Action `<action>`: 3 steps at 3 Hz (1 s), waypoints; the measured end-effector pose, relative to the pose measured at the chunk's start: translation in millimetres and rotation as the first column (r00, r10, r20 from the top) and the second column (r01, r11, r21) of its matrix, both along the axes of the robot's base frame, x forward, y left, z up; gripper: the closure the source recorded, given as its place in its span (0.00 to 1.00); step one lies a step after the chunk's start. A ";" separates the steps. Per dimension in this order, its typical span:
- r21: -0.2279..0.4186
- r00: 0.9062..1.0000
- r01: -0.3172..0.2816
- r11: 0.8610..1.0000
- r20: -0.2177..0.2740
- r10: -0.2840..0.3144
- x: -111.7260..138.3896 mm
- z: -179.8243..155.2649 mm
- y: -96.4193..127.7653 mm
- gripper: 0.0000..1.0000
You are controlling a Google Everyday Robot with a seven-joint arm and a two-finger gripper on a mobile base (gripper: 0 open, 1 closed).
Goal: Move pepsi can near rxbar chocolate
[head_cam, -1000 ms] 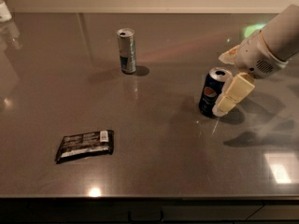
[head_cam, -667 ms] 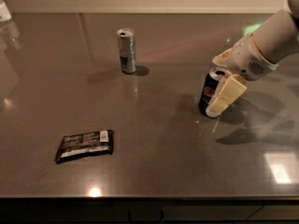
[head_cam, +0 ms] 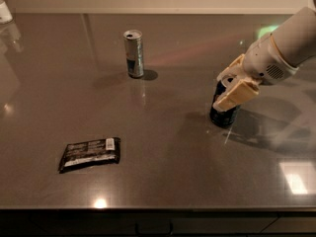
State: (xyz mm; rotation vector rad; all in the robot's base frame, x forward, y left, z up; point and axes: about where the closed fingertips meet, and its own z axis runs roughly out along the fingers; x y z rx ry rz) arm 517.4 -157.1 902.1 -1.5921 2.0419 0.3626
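The pepsi can (head_cam: pixel 224 116), dark blue with a silver top, stands upright at the right of the dark table. My gripper (head_cam: pixel 221 91) comes in from the right on a white arm and sits around the can's upper half, hiding its logo. The rxbar chocolate (head_cam: pixel 90 154), a flat black wrapper with white text, lies at the front left, far from the can.
A taller slim silver-blue can (head_cam: pixel 134 54) stands upright at the back, left of middle. A pale object (head_cam: pixel 4 11) sits at the far left back corner. The table's front edge (head_cam: pixel 158 210) runs along the bottom.
My gripper has moved left and down from beside the pepsi can to around its upper half. The can, the wrapper and the slim can have stayed in place.
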 end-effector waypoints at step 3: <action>0.082 0.992 -0.127 0.988 -0.014 0.129 -30.7 27.5 41.7 1.00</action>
